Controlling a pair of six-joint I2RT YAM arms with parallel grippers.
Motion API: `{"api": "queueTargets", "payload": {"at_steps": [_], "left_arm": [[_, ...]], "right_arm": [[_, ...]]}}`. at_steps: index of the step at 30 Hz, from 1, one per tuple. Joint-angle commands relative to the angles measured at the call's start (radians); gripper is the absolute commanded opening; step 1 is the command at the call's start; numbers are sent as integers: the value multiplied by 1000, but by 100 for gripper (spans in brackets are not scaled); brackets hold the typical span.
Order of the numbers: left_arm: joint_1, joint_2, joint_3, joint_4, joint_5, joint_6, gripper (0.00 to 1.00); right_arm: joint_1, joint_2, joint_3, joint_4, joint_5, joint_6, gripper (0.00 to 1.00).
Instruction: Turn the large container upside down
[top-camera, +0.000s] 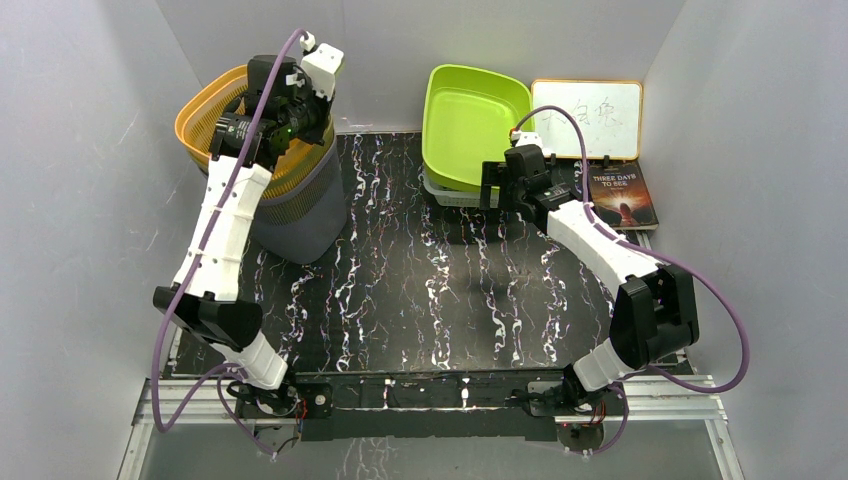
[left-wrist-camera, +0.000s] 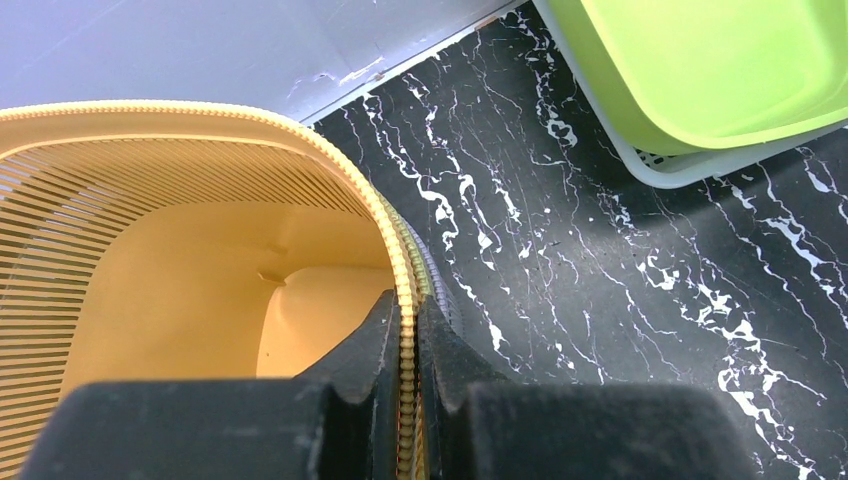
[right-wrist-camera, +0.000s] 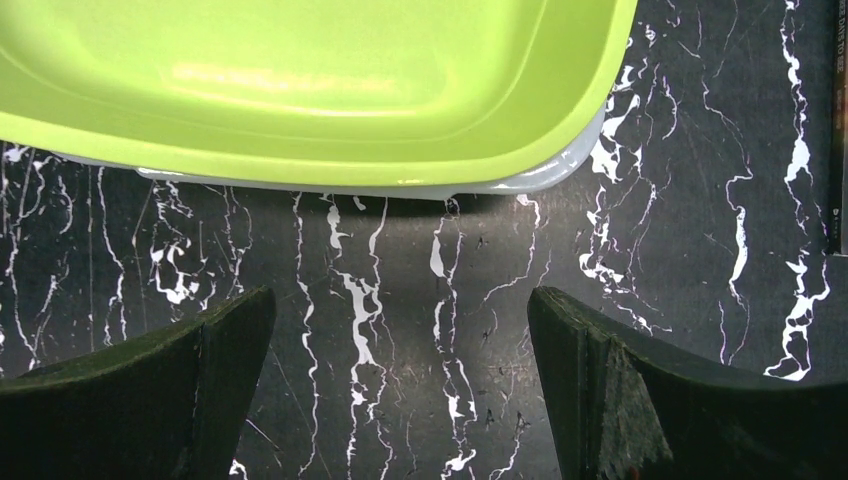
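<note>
Two claws showed: my left claw (left-wrist-camera: 408, 310) pinched the rim of the tall yellow basket (top-camera: 200, 110) at upper left, leverage I wanted for tipping it, while my right claw (right-wrist-camera: 398, 310) hung open near the green tub (right-wrist-camera: 300, 80).

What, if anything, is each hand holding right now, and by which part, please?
The left hand grips the yellow slatted basket by its rim; the right hand is open, holding nothing.
</note>
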Motion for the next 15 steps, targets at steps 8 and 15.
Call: {"api": "queueTargets", "payload": {"at_steps": [8,15], "left_arm": [[-4,18,-5,-122,-58,-16,3],[-3,3,-22,-114,-55,-17,17]], "right_arm": [[-6,-43,-18,44,11,0,98],[-5,-47,-23,45,17,-3,98]]}}
